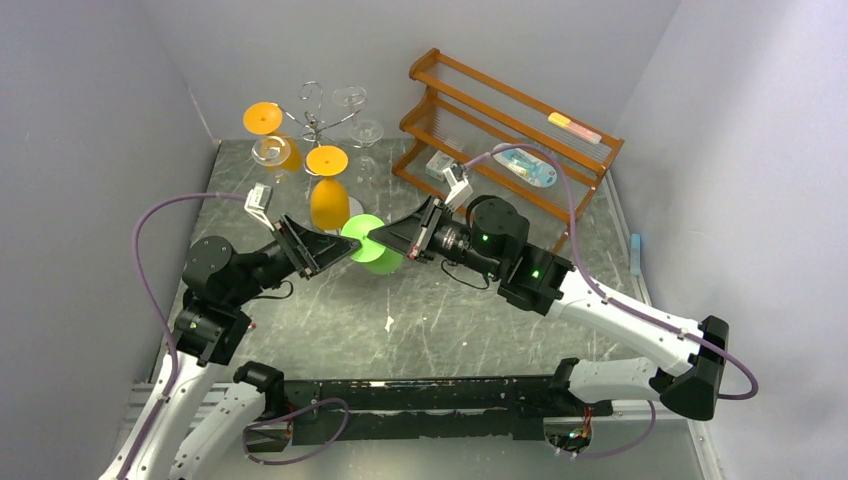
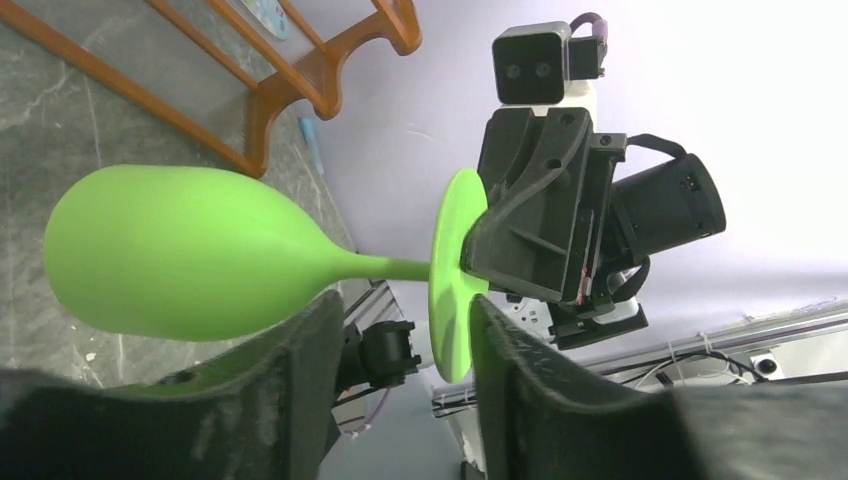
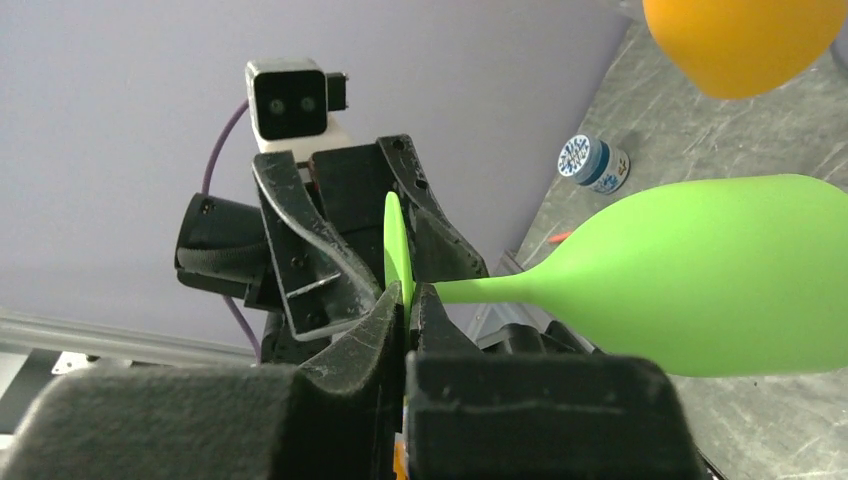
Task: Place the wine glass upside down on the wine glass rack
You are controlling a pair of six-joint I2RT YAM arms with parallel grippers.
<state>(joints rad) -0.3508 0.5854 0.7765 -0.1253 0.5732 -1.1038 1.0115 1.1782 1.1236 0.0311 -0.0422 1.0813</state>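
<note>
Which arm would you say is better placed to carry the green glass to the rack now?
Right, probably. The right gripper is shut on the foot of the glass, so it could carry it to the rack. The left gripper stands open around that foot, gripping nothing.

Left tool [image 2: 400, 335] parted, right tool [image 3: 410, 305] clamped

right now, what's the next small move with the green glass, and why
Probably close the left gripper: its jaws stand open astride the foot of the green wine glass, while the right gripper is shut on that foot's rim and seems to hold it alone.
</note>
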